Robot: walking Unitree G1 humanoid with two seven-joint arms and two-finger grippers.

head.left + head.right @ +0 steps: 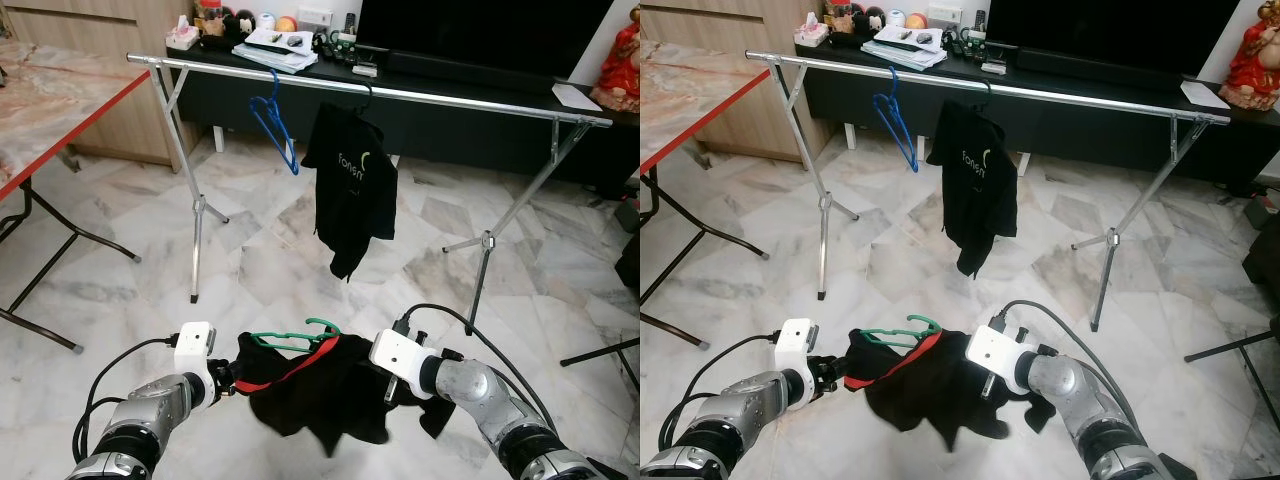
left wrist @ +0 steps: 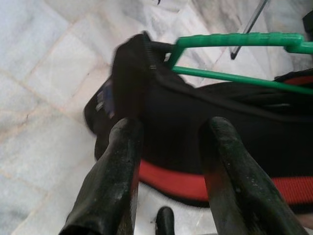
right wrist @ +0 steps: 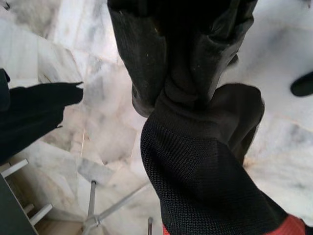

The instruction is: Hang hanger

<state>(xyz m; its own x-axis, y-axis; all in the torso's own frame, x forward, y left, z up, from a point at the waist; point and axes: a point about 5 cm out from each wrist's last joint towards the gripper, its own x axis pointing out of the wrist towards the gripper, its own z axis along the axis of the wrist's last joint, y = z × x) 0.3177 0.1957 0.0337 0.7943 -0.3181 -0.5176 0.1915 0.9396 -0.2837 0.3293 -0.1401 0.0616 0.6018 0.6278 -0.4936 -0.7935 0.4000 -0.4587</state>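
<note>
A black garment with red trim (image 1: pixel 320 385) on a green hanger (image 1: pixel 300 338) hangs stretched between my two grippers, low over the marble floor. My left gripper (image 1: pixel 228 385) holds its left edge; in the left wrist view the cloth and red trim (image 2: pixel 195 183) sit between the fingers (image 2: pixel 122 161). My right gripper (image 3: pixel 183 73) is shut on a bunched fold at the garment's right side. Ahead stands the metal clothes rail (image 1: pixel 450 100), carrying a blue hanger (image 1: pixel 275 125) and a black shirt (image 1: pixel 352 180) on a dark hanger.
The rail's splayed legs (image 1: pixel 197 215) (image 1: pixel 487 245) stand on the floor ahead. A red-edged folding table (image 1: pixel 60 130) is on the left. A dark TV console (image 1: pixel 480 75) with clutter runs behind the rail. A black stand leg (image 1: pixel 600 352) lies at the right.
</note>
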